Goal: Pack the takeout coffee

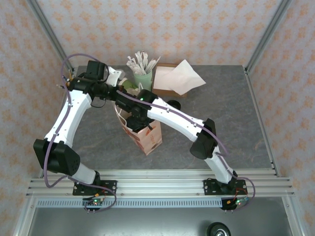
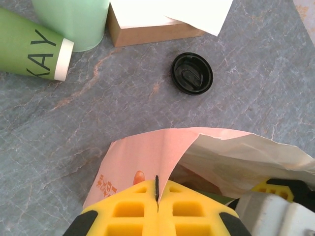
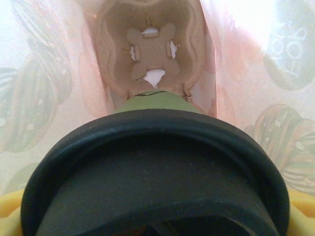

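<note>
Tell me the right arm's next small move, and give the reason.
Probably lower the takeout coffee straight down. The right gripper holds it lid-up inside the paper bag, apparently just above the moulded cup holder at the bottom. The left gripper pinches the bag's rim, so the mouth stands open.

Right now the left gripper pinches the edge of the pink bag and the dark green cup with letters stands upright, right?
Not quite. The left gripper does pinch the edge of the pink bag, but the dark green cup with letters lies on its side, as the left wrist view shows.
</note>
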`<control>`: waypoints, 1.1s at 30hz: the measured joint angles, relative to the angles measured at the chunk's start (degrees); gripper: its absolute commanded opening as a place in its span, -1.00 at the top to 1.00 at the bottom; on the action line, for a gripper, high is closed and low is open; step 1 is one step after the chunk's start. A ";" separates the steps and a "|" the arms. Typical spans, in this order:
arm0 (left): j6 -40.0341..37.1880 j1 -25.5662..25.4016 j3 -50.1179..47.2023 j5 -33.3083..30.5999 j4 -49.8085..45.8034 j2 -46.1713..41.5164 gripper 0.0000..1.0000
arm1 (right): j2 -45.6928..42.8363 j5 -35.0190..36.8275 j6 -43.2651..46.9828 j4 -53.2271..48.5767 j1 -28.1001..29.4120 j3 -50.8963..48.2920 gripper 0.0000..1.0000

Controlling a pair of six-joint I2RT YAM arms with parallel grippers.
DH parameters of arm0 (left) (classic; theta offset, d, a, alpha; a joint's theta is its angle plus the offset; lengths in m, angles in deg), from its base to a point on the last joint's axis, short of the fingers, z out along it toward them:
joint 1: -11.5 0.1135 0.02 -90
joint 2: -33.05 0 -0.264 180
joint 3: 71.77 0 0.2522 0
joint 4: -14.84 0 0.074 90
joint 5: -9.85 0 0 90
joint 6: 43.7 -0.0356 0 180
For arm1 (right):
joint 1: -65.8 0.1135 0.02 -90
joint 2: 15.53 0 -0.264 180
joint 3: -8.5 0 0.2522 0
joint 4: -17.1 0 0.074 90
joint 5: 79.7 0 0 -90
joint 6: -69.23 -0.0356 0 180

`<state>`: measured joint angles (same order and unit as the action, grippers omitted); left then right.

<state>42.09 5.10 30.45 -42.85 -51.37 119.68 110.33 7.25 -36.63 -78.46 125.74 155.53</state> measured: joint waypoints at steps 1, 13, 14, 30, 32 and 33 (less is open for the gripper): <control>0.17 0.00 0.00 0.15 0.00 0.00 1.00 | 0.13 -0.02 -0.17 -0.26 -0.13 -0.04 -0.23; 1.36 0.09 -0.48 5.35 0.33 0.00 1.00 | 4.92 -2.36 -2.34 -6.62 -1.84 6.56 -0.23; 1.33 0.13 -0.55 5.35 0.46 0.00 1.00 | 5.09 -2.91 -2.51 -6.64 -1.90 6.56 -0.23; 0.68 0.44 -0.66 4.70 2.40 0.92 1.00 | 6.54 -10.32 -3.93 -5.42 -3.39 5.40 -0.22; 0.22 0.48 -0.66 4.11 2.51 0.92 1.00 | 6.91 -10.51 -3.91 -5.38 -3.52 4.15 -0.21; 0.09 0.52 -0.66 4.02 2.58 0.92 1.00 | 7.02 -10.58 -3.91 -5.25 -3.54 3.85 -0.21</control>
<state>42.18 5.63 29.80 -38.83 -48.79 120.60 117.35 -3.33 -40.54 -83.71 122.20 159.38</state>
